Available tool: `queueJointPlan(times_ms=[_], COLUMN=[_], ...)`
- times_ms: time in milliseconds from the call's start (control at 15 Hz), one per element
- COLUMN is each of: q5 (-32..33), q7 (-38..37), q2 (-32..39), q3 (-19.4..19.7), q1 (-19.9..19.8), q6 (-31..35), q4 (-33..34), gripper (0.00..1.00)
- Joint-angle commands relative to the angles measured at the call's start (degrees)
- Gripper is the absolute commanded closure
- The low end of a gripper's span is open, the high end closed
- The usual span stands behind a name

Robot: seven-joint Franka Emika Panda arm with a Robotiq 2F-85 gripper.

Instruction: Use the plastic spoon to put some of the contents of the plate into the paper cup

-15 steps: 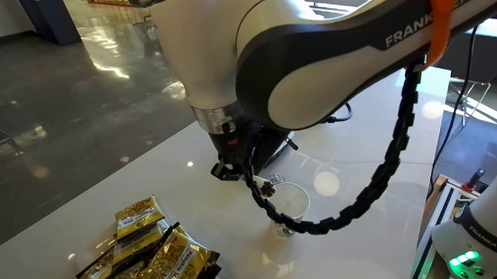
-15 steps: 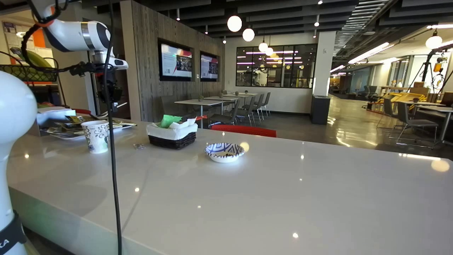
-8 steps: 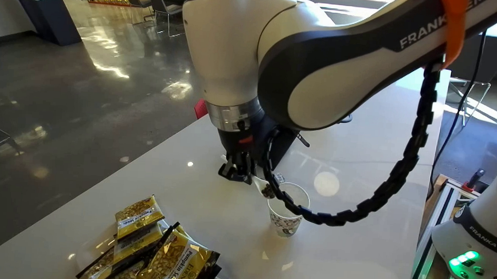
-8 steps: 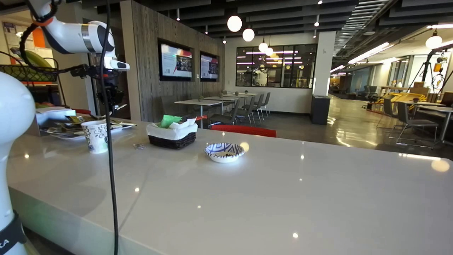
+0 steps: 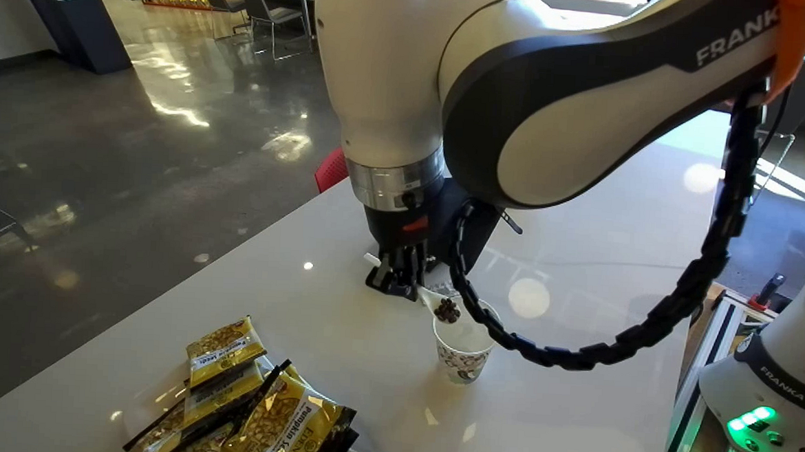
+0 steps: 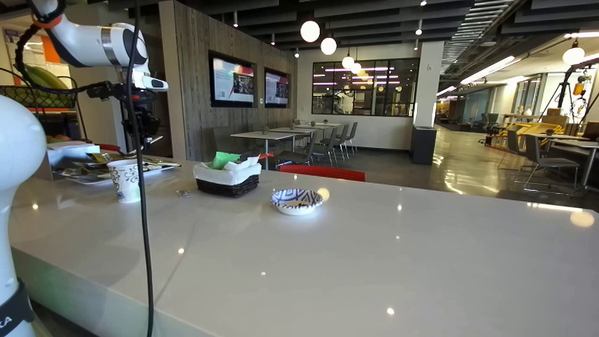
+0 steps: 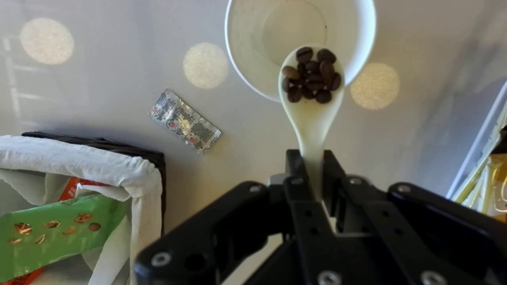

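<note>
Nearest, lower ctr. of wrist view: we log the gripper [image 7: 313, 164] w/ jaws brought together, handle of the plastic spoon [image 7: 311, 122] pinched between them. Spoon is off-white, runs up-frame, & its bowl carries a small heap of dark brown beans [image 7: 313, 75]. Beyond it, top ctr., we find the paper cup [image 7: 293, 31], upright, rim partly hidden by the spoon's bowl; contact betw. the two we can't confirm. A silver sachet [image 7: 186, 122] lies on the table [image 7: 237, 166] left of ctr., near the cup. Lower left we note a dark basket [image 7: 156, 156] w/ white liner [image 7: 144, 213], green packet [image 7: 59, 233] & red packet [image 7: 71, 189] inside.

In an exterior view, pumpkin seed packs [image 5: 292, 423] are piled lower left, nearest us. Behind them, approx. ctr., stands the cup; spoon's loaded bowl shows across its upper-left rim, & the handle's end pokes out left of the gripper.

In an exterior view we see a black cable [image 6: 146, 243] hanging at left, across the cup's right edge. Mid-frame sits the plate [image 6: 295, 194], bowl-shaped, blue-&-white pattern, some dark bits inside, well apart from the cup. Basket stands betw. the two, higher in frame. Past the table's edge: red chair [image 6: 323, 173], mid-frame; farther off, wall screens [image 6: 232, 80] upper left of ctr. & a dark bin [image 6: 424, 145] right of ctr.
</note>
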State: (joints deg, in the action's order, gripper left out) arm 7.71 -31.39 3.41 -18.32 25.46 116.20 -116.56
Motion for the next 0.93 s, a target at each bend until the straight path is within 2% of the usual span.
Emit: queueJointPlan(times_ms=[0,600,867], q5=[-1.1,1.0,2.0], q7=[0.2,-8.5,-9.4], q2=[-3.0,-6.6,-10.0], q3=[-1.3,-2.2,-3.0], q1=[-0.9,-1.3,-1.6], q6=[5.4,13.2,15.3], q4=[-4.5,-10.8,-14.4], gripper=[0.96,0.96,0.96])
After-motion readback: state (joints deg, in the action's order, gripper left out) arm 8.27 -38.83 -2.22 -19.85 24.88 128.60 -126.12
